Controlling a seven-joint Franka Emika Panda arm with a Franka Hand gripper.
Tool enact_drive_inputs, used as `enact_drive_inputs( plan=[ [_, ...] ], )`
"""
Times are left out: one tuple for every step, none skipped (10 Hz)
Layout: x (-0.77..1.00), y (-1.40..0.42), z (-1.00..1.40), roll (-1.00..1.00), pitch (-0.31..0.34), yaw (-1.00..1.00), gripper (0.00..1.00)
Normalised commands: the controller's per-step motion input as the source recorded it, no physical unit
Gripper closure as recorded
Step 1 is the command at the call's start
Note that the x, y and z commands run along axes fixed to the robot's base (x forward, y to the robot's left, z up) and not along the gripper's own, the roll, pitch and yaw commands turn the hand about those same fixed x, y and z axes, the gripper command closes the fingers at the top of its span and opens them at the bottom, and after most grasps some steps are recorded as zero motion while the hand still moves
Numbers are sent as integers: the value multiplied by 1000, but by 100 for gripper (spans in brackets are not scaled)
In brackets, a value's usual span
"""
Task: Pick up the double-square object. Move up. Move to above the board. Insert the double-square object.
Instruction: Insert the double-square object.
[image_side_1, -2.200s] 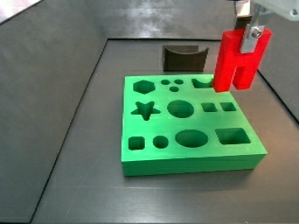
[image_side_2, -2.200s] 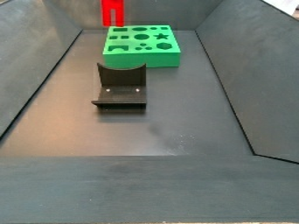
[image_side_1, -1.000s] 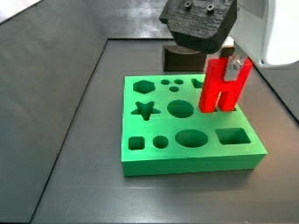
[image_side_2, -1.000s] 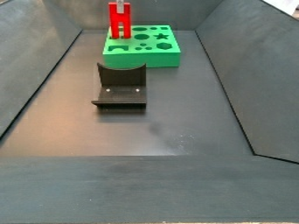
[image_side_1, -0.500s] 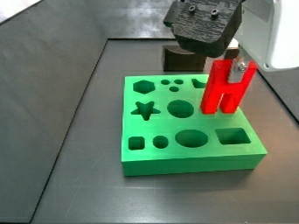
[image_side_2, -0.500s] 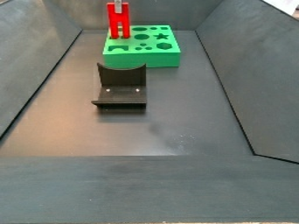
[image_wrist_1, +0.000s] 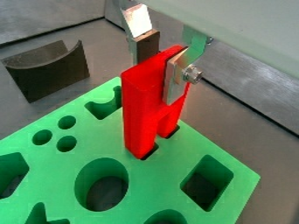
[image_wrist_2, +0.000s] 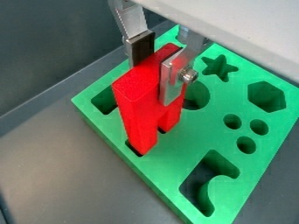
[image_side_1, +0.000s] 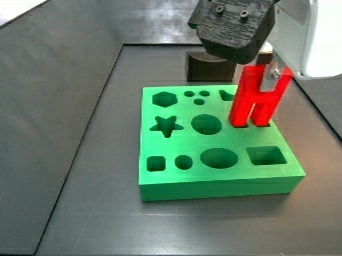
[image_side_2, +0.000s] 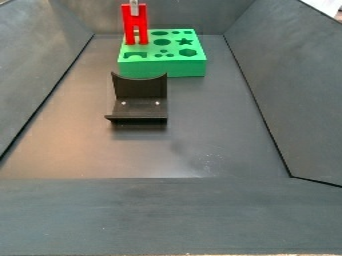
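Note:
The red double-square object (image_side_1: 258, 98) stands upright on the green board (image_side_1: 227, 142). Its two lower ends are at the mouths of a pair of square holes near the board's edge. My gripper (image_side_1: 267, 68) is shut on its upper part. In both wrist views the silver fingers clamp the red piece (image_wrist_1: 149, 105) (image_wrist_2: 146, 105) from both sides, with the gripper (image_wrist_1: 160, 59) (image_wrist_2: 156, 61) straight above the board (image_wrist_1: 152, 188) (image_wrist_2: 216, 140). In a side view the red piece (image_side_2: 134, 25) rises from the middle of the board's side edge.
The dark fixture (image_side_2: 138, 98) stands on the grey floor close beside the board; it also shows in other views (image_side_1: 207, 65) (image_wrist_1: 47, 70). Sloping grey walls (image_side_2: 40, 90) enclose the floor. Other board holes include a star (image_side_1: 166, 126), a hexagon and circles.
Over 2.2 s the gripper brought the red piece down from above the board's edge to the top of its holes. In the last half second it has barely moved.

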Motion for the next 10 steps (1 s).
enact_drive_inputs(
  plan=[
    [389,-134,-289,93,106,0,100],
    [300,-117,-331,183,196,-20,100],
    [223,-126,-340,200,176,-11,100],
    [60,-103,-531,190,110,0,100],
    [9,-111,-786,207,83,0,100],
    [389,-49,-614,206,236,-83,100],
    [194,0,-463,31,111,-77,100],
    [0,0,0,0,-19,0,100],
    [0,0,0,0,6,0,100],
    [0,0,0,0,0,0,100]
  ],
)
